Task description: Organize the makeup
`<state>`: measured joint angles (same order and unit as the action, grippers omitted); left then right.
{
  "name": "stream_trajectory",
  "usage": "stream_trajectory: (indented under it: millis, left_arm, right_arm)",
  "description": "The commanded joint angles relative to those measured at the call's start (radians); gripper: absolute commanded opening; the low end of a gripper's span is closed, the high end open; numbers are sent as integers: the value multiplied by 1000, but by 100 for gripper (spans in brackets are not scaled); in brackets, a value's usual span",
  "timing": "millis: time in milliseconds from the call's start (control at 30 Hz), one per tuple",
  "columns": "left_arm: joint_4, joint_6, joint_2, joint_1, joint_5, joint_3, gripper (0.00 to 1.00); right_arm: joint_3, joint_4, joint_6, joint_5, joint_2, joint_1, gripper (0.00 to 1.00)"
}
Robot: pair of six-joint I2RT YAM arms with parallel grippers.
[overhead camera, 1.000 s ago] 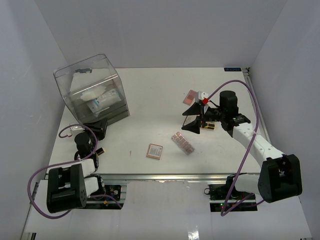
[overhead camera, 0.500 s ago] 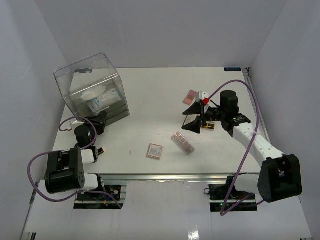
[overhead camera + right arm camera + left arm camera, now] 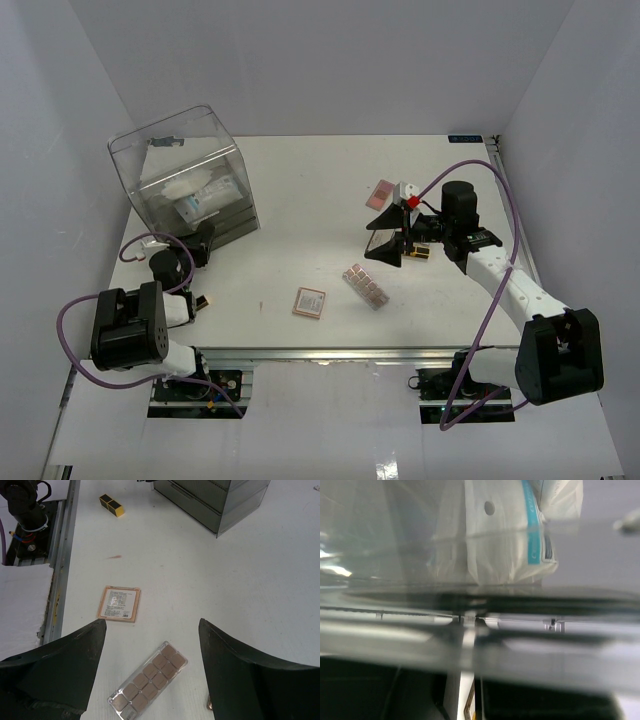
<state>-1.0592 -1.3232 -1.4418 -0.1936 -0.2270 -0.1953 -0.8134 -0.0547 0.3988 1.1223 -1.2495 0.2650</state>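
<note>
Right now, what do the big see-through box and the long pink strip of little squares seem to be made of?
The clear box looks like rigid, glossy transparent plastic: sachets show through its walls, which catch glints. The pink multi-pan strip seems a clear moulded plastic tray, its rim shiny, holding matte pinkish-brown pans, probably pressed powder.

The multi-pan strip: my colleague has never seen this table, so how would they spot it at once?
On the white table, look to the right arm's open fingers; the strip lies flat on their near side. Unlike the square palette to its left, it is a long clear tray holding two rows of pinkish pans.
</note>
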Motion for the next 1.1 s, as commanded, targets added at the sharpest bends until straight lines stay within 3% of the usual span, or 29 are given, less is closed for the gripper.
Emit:
stream_trajectory:
  millis: [0,300,533,800,1067]
  left_arm:
    - [-51,33,-2,-4,-35,25,6]
    - [-31,43,125,-4,-100,144,4]
    - [119,32,372,-4,-137,259,3]
    - [370,28,634,-4,-142,282,5]
    - [385,-3,615,-4,-171,295,10]
  right_arm:
    - [2,-28,-3,27,5,-9,81]
    - [2,-28,-3,30,13,-11,80]
    - [3,-28,-3,30,15,-13,81]
    - [5,-28,-2,27,17,-17,81]
    - [8,-28,1,21,18,-23,81]
